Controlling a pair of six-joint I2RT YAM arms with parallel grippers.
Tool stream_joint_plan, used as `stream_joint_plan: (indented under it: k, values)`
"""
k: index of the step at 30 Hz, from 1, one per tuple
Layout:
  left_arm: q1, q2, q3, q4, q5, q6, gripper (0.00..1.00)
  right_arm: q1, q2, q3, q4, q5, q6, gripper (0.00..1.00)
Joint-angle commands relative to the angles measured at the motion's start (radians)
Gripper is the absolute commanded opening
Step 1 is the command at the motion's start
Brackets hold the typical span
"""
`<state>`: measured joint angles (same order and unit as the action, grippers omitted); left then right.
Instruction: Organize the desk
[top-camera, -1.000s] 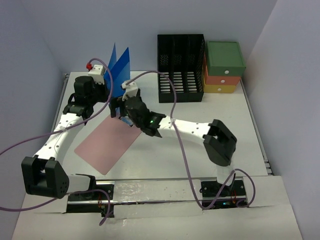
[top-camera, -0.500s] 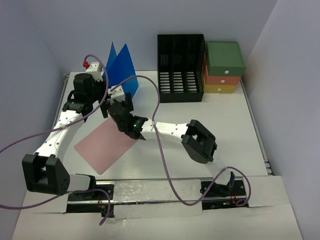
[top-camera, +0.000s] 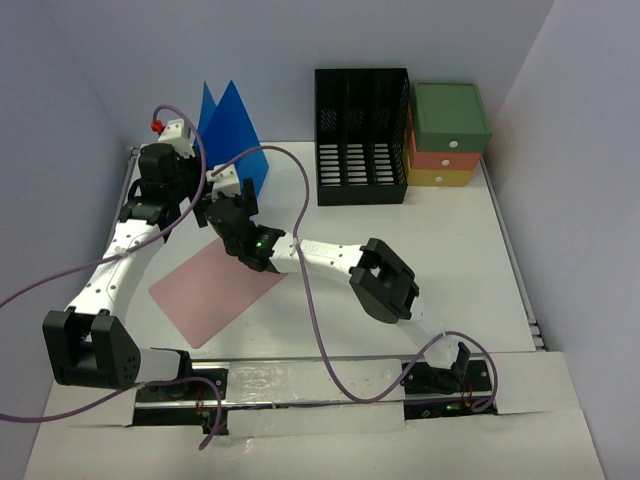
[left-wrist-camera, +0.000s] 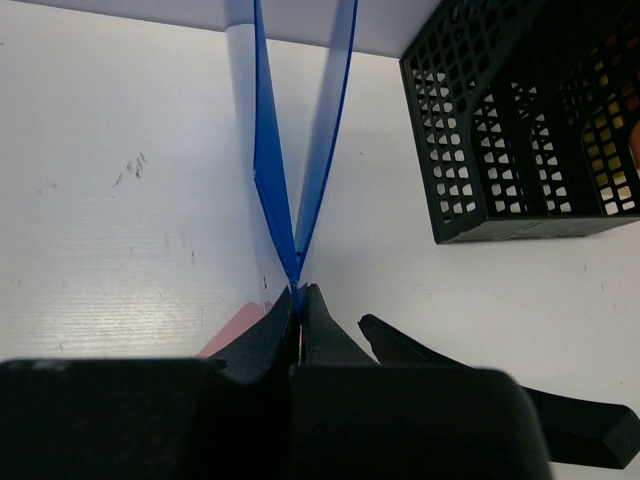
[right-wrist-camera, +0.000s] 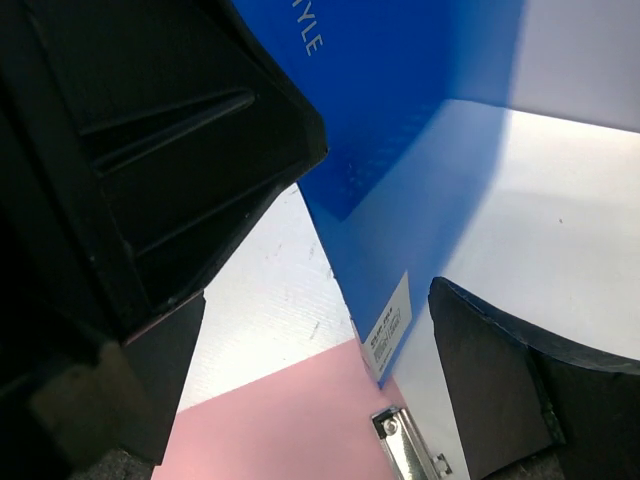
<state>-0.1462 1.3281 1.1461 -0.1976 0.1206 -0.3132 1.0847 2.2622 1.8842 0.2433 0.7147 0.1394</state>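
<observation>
The white desk (top-camera: 450, 250) bears everything. My left gripper (top-camera: 192, 198) is shut on the bottom corner of a blue folder (top-camera: 232, 125) and holds it upright at the back left. In the left wrist view the folder (left-wrist-camera: 268, 170) splays into two leaves above my shut left gripper (left-wrist-camera: 298, 298). My right gripper (top-camera: 225, 212) is open, close beside the left one. In the right wrist view the folder's labelled lower corner (right-wrist-camera: 400, 130) lies between the spread fingers of the right gripper (right-wrist-camera: 318, 300), untouched. A pink clipboard (top-camera: 215, 288) lies flat below both grippers.
A black slotted file rack (top-camera: 362, 135) stands at the back middle, with a green-orange-yellow drawer unit (top-camera: 450, 135) to its right. The clipboard's metal clip (right-wrist-camera: 405, 442) shows near the right finger. A metal rail (top-camera: 300, 380) runs along the near edge. Walls close in at left and back.
My right gripper has swung left and back, up to the left gripper and the folder's corner. My left gripper has shifted the folder slightly left and back.
</observation>
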Motion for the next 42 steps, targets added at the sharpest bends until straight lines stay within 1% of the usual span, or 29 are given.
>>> stream_joint_plan:
  k: [1, 7, 11, 13, 16, 18, 22, 32, 37, 42]
  values:
    - [-0.027, -0.096, 0.038, -0.045, 0.107, -0.054, 0.00, -0.111, 0.037, 0.051, -0.035, 0.090, 0.026, 0.98]
    - [-0.027, -0.107, 0.052, -0.085, 0.152, -0.082, 0.00, -0.147, 0.027, 0.018, -0.018, 0.097, 0.029, 0.96]
    - [-0.025, -0.087, 0.059, -0.081, 0.146, -0.090, 0.00, -0.147, 0.017, 0.003, -0.014, 0.133, 0.019, 0.95]
    - [-0.014, -0.072, 0.069, -0.075, 0.137, -0.088, 0.00, -0.149, -0.020, -0.068, 0.013, 0.146, 0.038, 0.95]
    - [0.000, -0.047, 0.086, -0.067, 0.142, -0.092, 0.00, -0.147, -0.124, -0.215, 0.124, 0.111, 0.042, 0.95]
    - [0.004, -0.024, 0.098, -0.057, 0.140, -0.092, 0.00, -0.146, -0.185, -0.349, 0.236, 0.086, 0.034, 0.96]
    - [0.004, -0.012, 0.117, -0.051, 0.149, -0.103, 0.00, -0.146, -0.237, -0.419, 0.307, 0.097, 0.001, 0.97]
    - [0.004, -0.059, 0.096, -0.062, 0.185, -0.109, 0.00, -0.143, -0.149, -0.337, 0.322, 0.088, -0.099, 0.99]
    - [0.005, -0.050, 0.105, -0.069, 0.214, -0.129, 0.00, -0.130, -0.085, -0.280, 0.386, 0.127, -0.259, 0.99]
    - [0.005, -0.041, 0.119, -0.058, 0.233, -0.149, 0.00, -0.112, -0.046, -0.266, 0.507, 0.144, -0.380, 0.98]
